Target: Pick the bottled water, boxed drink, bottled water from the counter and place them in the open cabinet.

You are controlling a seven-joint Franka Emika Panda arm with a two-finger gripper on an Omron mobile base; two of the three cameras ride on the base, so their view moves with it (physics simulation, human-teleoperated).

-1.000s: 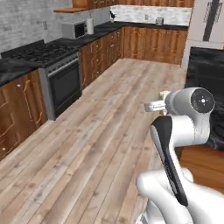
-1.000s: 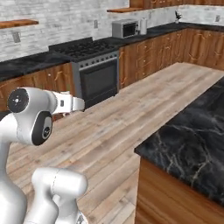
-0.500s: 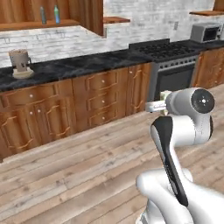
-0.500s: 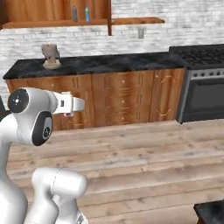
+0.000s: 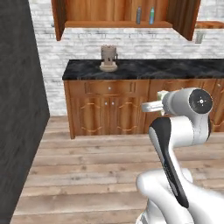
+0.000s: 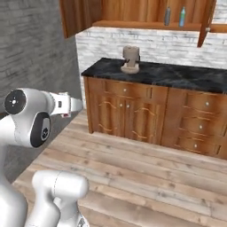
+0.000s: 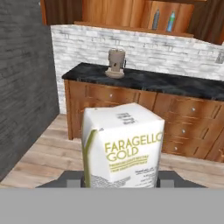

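My gripper (image 7: pixel 120 178) is shut on the boxed drink (image 7: pixel 122 148), a cream-white carton with gold lettering that stands upright low in the hand view and hides the fingers. The open cabinet (image 5: pixel 109 11) of brown wood hangs on the far wall ahead and above, well away from the carton. On its shelf board (image 5: pixel 118 24) stand two bottled waters side by side: a greyish one (image 5: pixel 138 15) and a blue one (image 5: pixel 152 16). They also show as the grey bottle (image 7: pixel 156 19) and blue bottle (image 7: pixel 171 21) in the hand view. The counter is in view below the cabinet.
Below the cabinet runs a black worktop (image 5: pixel 144 68) on wooden drawer and door fronts (image 5: pixel 109 111), with a brown appliance (image 5: pixel 108 59) on it. A dark grey wall (image 5: pixel 19 109) stands close on the left. Wooden floor (image 5: pixel 87 175) lies open between me and the fronts.
The base has turned, so the whole scene swung from the stove to the open cabinet and its worktop. The carton stays in the gripper's hold.
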